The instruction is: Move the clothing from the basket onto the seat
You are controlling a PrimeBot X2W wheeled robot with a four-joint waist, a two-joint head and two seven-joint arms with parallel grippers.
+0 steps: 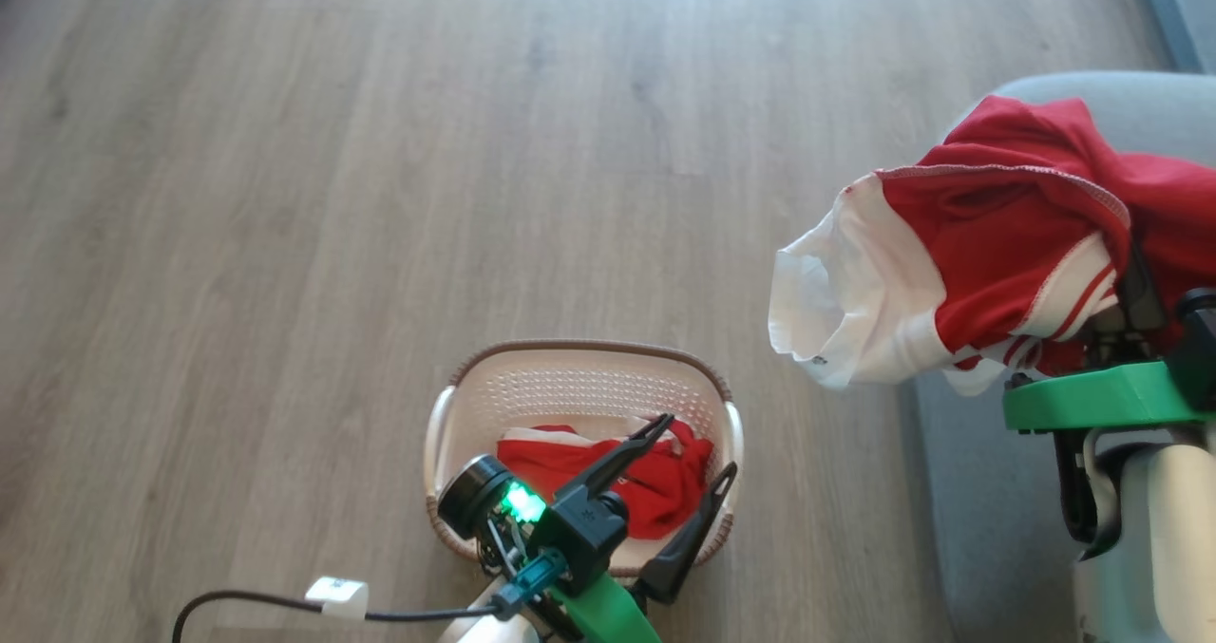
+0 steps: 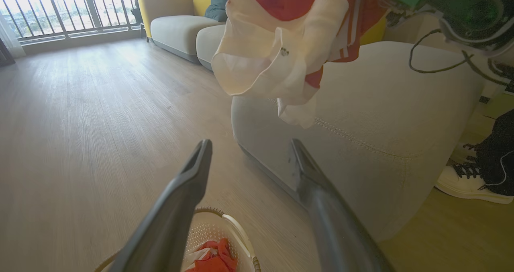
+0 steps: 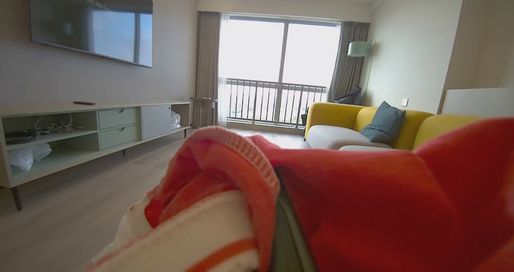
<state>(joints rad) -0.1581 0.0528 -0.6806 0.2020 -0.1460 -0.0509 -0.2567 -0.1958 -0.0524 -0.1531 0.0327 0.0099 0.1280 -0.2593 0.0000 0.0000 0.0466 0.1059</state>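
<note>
Right gripper (image 1: 1135, 292) is buried in the red/white jersey (image 1: 997, 235), and it's clamped on the cloth. The seat (image 1: 1140, 102) is right below and behind it, but the white end hangs out past the seat edge, over the floor. Let go here and imo it slides off, or it snags on the fingers. Left gripper (image 1: 698, 445) is spread wide w/ nothing in it. The basket (image 1: 579, 347) sits just under it, w/ another red piece (image 1: 646, 496) inside.
</note>
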